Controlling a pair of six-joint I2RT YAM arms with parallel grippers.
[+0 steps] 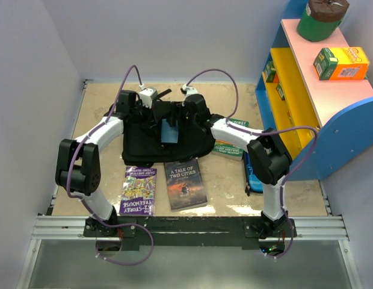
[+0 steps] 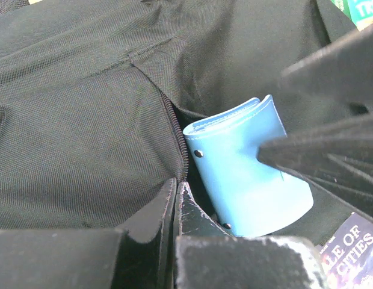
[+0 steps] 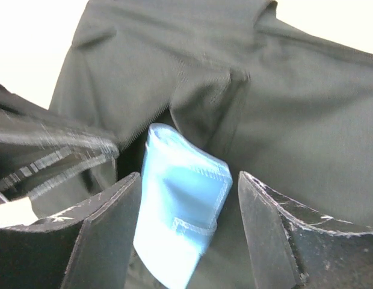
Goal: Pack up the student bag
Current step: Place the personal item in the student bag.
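Wallet (image 2: pixel 246 168), light blue, is seen half inside a zipped pocket of the bag (image 1: pixel 165 135), which lies mid-table between both arms. The right end effector (image 3: pixel 189 232) is spread apart around it, apparently not clamped. The left end effector (image 2: pixel 174 208) is pinched together on the pocket edge, holding it open. A straight downward push is judged best, with the zipper teeth avoided.

One high view, two close ones

From above and behind the arms we look down on the whole table (image 1: pixel 102 108); our left wrist view sits right over the black bag (image 2: pixel 84 138), our right wrist view equally near from the opposite side; all three share the blue wallet (image 1: pixel 169 132) in the bag's opening.
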